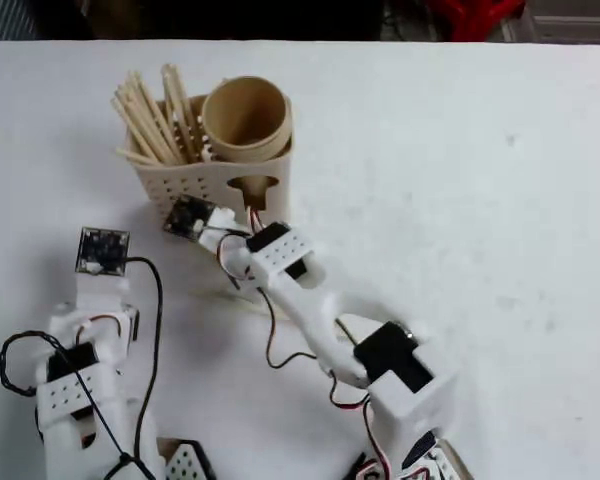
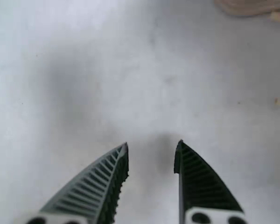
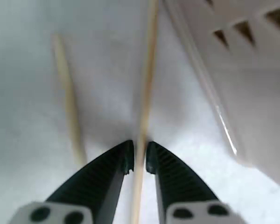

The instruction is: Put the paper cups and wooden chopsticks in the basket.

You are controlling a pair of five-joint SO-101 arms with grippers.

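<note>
The right gripper (image 3: 139, 151) is pinching a single wooden chopstick (image 3: 147, 84) between its nearly closed fingertips. The stick is running straight out ahead of the jaws and lying low over the white table (image 1: 480, 200). A second chopstick (image 3: 67, 107) is lying loose on the table near the held one, apart from it and angled slightly away. The perforated wall of the cream basket (image 3: 242, 79) is rising just beside the gripped stick on its other side. In the high view, the right arm (image 1: 310, 300) is stretching diagonally across the table, its wrist sitting just beside the near face of the basket. Inside the basket, a paper cup (image 1: 245, 118) is lying tilted with its open mouth turned up toward the camera. A bundle of chopsticks (image 1: 155, 115) is standing beside it, fanning out over the rim. The left arm (image 1: 80, 370) is sitting well apart from the basket toward the table's near edge, and the left gripper (image 2: 151, 149) is hanging over the table with its jaws only partly open, holding nothing.
</note>
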